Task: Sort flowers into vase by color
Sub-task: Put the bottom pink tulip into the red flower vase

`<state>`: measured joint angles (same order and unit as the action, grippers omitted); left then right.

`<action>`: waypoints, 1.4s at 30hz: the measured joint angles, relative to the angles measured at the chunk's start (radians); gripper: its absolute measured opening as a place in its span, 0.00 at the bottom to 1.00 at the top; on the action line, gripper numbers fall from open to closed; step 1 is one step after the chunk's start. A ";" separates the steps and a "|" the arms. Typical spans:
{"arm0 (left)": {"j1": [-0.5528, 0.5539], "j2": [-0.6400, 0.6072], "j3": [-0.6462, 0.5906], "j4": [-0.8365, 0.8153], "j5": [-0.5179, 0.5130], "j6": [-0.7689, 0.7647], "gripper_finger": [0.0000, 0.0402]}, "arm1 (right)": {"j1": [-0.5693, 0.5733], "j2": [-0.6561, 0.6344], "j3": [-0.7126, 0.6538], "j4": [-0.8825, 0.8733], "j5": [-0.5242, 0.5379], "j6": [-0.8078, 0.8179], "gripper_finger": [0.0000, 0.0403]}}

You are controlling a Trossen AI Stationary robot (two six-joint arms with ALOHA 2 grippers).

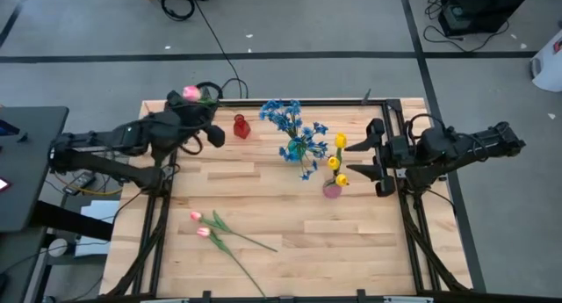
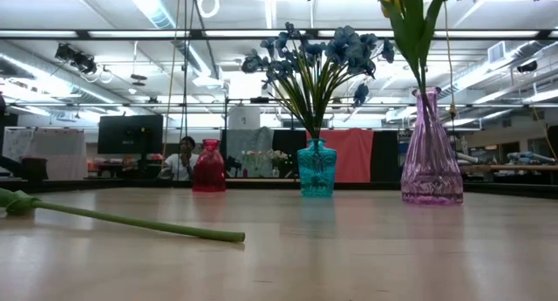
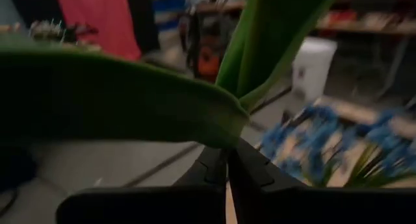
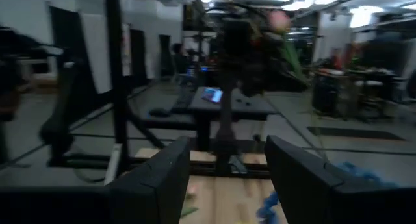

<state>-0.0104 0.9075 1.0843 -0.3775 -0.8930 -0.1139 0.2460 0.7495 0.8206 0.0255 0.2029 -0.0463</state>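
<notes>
My left gripper (image 1: 213,134) hovers near the table's far left, just left of the small red vase (image 1: 241,126), and is shut on a pink tulip (image 1: 190,93) whose green leaves (image 3: 130,100) fill the left wrist view. My right gripper (image 1: 358,160) is open, level, beside the pinkish-purple vase (image 1: 331,190) that holds yellow tulips (image 1: 339,141). Blue blossom sprays (image 1: 285,119) stand in the teal vase (image 2: 316,167). Two more pink tulips (image 1: 200,224) lie flat on the table's near left. My left gripper pinches the pink tulip's green stem (image 3: 229,152) between its two fingers (image 3: 250,169), just below where the leaves branch. The tulip is lifted clear of the table. Its bloom (image 4: 279,19) stands above the gripper, tilted.
The three vases stand in a row across the far middle of the wooden table (image 1: 351,241). A lying tulip's stem (image 2: 131,221) stretches over the near left. The right half near me is bare wood. A person sits in the room behind the red vase (image 2: 209,166).
</notes>
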 joint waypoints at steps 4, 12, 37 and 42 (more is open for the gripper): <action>0.084 0.016 -0.007 -0.095 0.092 -0.089 0.02 | 0.014 -0.023 -0.022 0.003 -0.033 -0.001 0.52; 0.142 0.025 -0.181 0.006 0.146 -0.124 0.02 | 0.021 -0.037 -0.059 0.009 -0.014 0.008 0.52; 0.261 0.023 -0.337 0.300 0.210 -0.022 0.02 | 0.021 -0.018 -0.080 0.018 0.015 0.029 0.52; 0.260 0.013 -0.306 0.285 0.218 -0.018 0.02 | 0.021 -0.001 -0.080 0.018 0.015 0.029 0.52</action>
<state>0.2501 0.9203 0.7781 -0.0929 -0.6750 -0.1321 0.2672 0.7487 0.7406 0.0437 0.2184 -0.0177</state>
